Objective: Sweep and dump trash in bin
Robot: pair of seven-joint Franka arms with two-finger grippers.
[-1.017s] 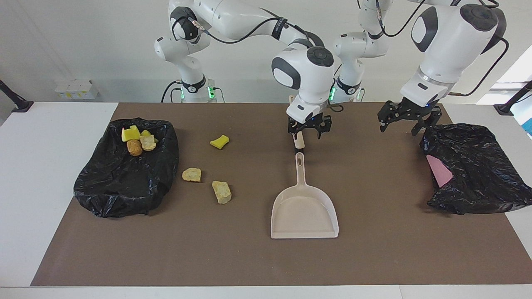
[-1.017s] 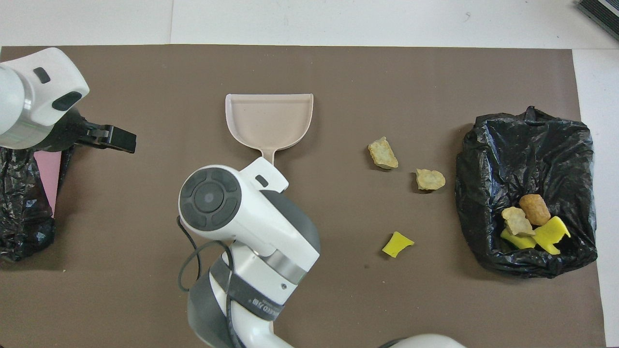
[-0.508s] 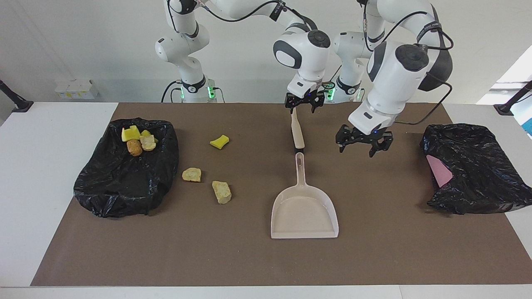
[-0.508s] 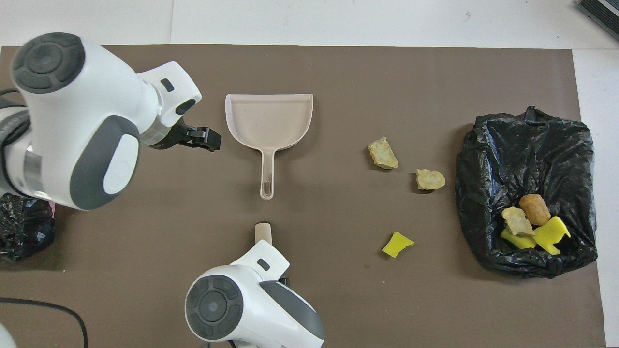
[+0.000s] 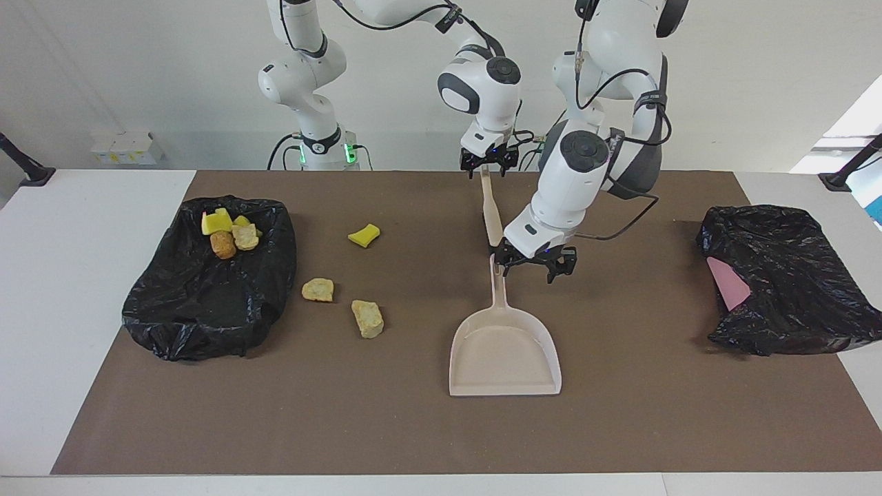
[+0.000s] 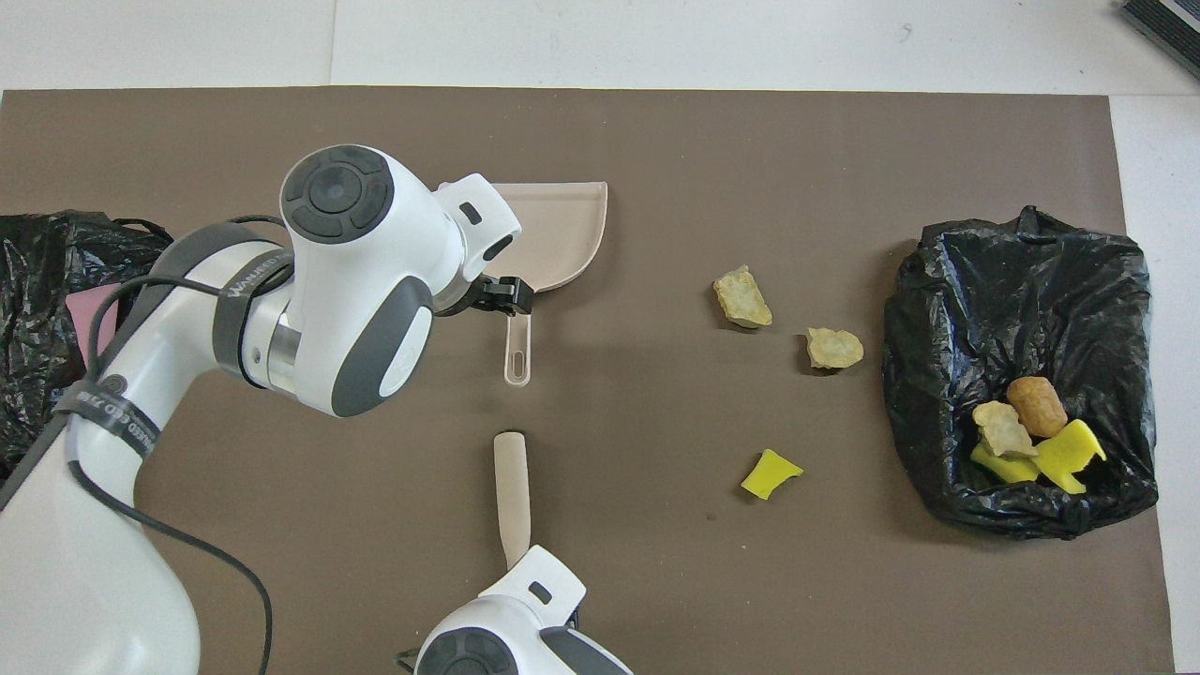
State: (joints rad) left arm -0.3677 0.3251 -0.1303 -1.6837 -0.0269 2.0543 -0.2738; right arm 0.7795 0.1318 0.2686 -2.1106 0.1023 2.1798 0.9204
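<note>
A beige dustpan lies mid-table, its handle pointing to the robots. My left gripper hangs open just over that handle; it also shows in the overhead view. A beige stick handle lies on the mat, nearer to the robots than the dustpan. My right gripper is open over the end of the stick nearest the robots. On the mat lie a yellow sponge piece and two tan lumps. Several more trash pieces sit in a black bag.
A second black bag with a pink thing in it lies at the left arm's end of the table. A brown mat covers the table. The loose trash lies between the dustpan and the bag holding trash.
My left gripper has swung from the bag with the pink thing to over the dustpan handle. My right gripper has drawn back toward the robots, uncovering the beige stick.
</note>
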